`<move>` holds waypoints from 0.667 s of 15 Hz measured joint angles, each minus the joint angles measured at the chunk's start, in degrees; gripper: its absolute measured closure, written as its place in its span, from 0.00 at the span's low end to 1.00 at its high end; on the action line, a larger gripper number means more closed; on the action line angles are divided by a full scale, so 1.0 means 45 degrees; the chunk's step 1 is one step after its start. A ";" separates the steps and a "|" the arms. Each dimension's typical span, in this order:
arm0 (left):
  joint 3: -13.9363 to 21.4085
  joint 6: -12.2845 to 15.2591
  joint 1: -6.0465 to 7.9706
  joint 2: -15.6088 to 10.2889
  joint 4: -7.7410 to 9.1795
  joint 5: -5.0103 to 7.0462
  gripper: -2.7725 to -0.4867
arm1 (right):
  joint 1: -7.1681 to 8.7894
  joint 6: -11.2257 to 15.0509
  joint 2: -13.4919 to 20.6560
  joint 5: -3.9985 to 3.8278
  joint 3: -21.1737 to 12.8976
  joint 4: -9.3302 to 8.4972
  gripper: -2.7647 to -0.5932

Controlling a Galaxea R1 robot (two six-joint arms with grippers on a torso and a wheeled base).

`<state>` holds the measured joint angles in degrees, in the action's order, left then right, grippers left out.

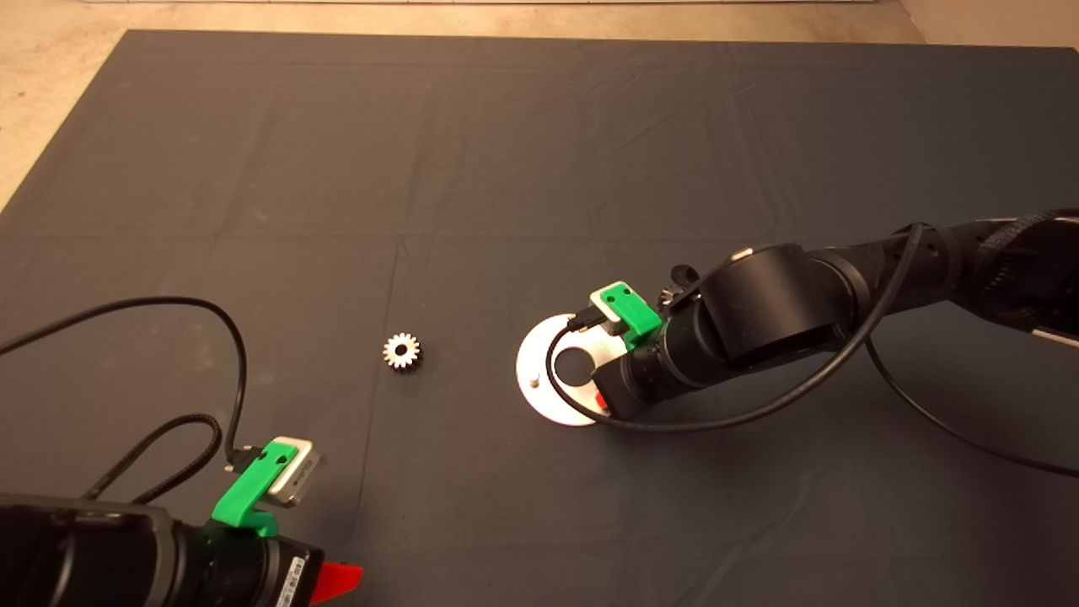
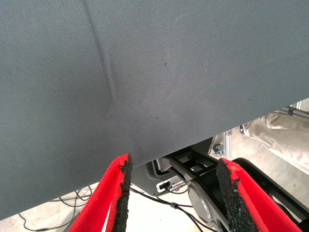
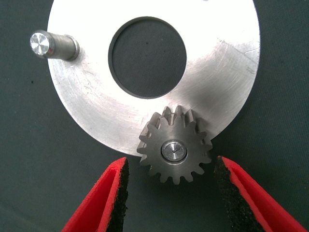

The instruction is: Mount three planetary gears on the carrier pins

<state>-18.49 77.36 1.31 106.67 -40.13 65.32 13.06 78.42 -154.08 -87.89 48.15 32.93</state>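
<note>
The round silver carrier disc (image 1: 539, 384) with a large central hole lies on the mat; it also shows in the right wrist view (image 3: 91, 92). One planetary gear (image 3: 175, 151) sits on a carrier pin at the disc's rim, the pin's tip showing in its bore. Another pin (image 3: 48, 44) stands bare. My right gripper (image 3: 170, 193) hangs over the disc, open, its fingers (image 3: 113, 193) apart on either side of the seated gear without touching it. A second gear (image 1: 401, 351) lies loose on the mat left of the disc. My left gripper (image 2: 173, 193) is parked open at the lower left.
The dark mat (image 1: 506, 169) covers the table, with creases across it. Black cables loop from both arms over the mat (image 1: 236, 354). Past the mat's edge the left wrist view shows the floor, cables and a person's leg (image 2: 285, 130).
</note>
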 joint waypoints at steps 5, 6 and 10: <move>0.0000 0.0003 -0.0005 0.0004 0.0000 0.0000 0.70 | 0.0571 0.0005 0.0348 0.0042 -0.0024 0.0000 0.55; 0.0000 0.0000 0.0001 0.0005 0.0000 0.0000 0.70 | 0.0723 0.0005 0.0550 0.0060 -0.0024 0.0003 0.52; 0.0000 0.0000 0.0001 0.0005 0.0000 -0.0005 0.70 | 0.0918 -0.0070 0.1786 0.0041 -0.0024 0.0002 0.52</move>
<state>-18.49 77.36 1.32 106.69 -40.13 65.29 17.19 78.11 -146.04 -87.71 48.04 32.94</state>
